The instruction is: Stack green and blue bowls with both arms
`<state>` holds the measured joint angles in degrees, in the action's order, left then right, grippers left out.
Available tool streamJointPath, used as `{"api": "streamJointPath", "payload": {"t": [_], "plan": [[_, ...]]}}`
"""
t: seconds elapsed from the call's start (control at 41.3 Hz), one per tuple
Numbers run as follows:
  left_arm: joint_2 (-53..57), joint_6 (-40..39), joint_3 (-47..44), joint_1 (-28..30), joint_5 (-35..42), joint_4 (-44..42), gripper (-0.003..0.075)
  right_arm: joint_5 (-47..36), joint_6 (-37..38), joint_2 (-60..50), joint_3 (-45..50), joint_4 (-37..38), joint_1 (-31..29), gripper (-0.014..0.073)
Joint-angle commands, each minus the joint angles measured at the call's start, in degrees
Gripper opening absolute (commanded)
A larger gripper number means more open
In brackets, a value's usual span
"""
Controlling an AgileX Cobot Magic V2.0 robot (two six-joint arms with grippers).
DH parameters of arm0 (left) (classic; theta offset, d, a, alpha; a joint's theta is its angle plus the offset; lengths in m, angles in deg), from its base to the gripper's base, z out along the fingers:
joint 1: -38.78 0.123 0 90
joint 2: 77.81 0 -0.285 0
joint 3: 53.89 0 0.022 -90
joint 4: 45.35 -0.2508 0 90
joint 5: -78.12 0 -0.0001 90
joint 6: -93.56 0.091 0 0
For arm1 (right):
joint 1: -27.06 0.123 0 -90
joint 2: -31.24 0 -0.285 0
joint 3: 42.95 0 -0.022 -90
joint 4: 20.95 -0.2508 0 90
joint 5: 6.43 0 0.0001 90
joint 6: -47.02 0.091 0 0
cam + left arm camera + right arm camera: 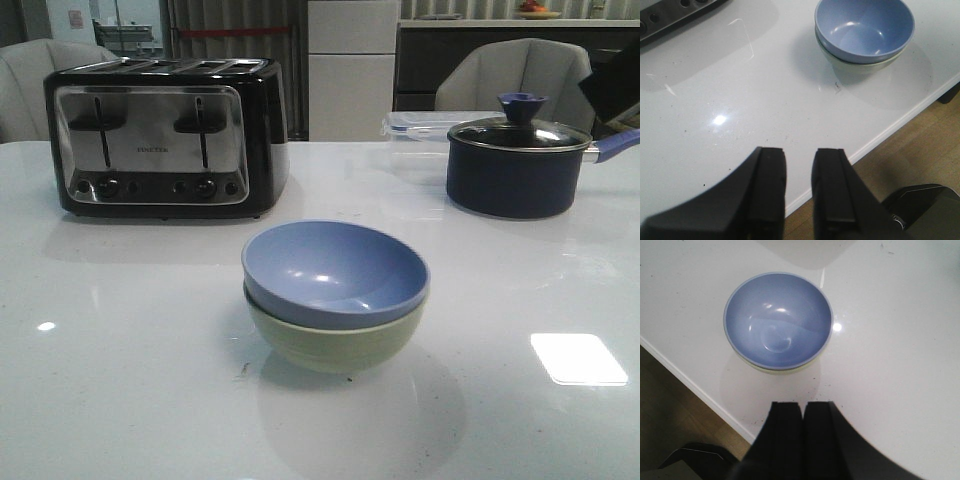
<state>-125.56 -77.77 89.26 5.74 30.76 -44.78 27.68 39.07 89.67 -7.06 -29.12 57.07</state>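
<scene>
A periwinkle blue bowl [335, 272] sits nested upright inside a pale sage green bowl [335, 343] of equal size, stacked on the white tabletop [130, 340] near its front edge, both empty.

Toaster [165, 135], saucepan [520, 165] stand behind stacked bowls [335, 295].

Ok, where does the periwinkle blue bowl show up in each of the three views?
Front view: the glossy periwinkle blue bowl sits centre, nested in the pale sage green bowl.
Left wrist view: upper right.
Right wrist view: upper middle.
Shared landmark: the white table's front edge, in both wrist views.
</scene>
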Motion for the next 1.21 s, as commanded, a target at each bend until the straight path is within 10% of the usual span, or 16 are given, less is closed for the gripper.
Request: {"api": "streamJointPath", "payload": {"t": [0.0, 0.678, 1.186], "plan": [[0.0, -0.2, 1.6, -0.3, 4.1, 0.2, 0.0133, -3.5, -0.6, -0.3, -1.7, 0.1, 0.2, 0.0059], [2.5, -0.2, 1.0, 0.4, 4.2, 0.2, 0.0093, -3.5, -0.6, -0.3, -1.7, 0.1, 0.2, 0.0057], [32.1, -0.1, -24.2, 25.2, 30.8, -3.9, 0.0093, -3.5, -0.6, -0.3, -1.7, 0.1, 0.2, 0.0057]]}}
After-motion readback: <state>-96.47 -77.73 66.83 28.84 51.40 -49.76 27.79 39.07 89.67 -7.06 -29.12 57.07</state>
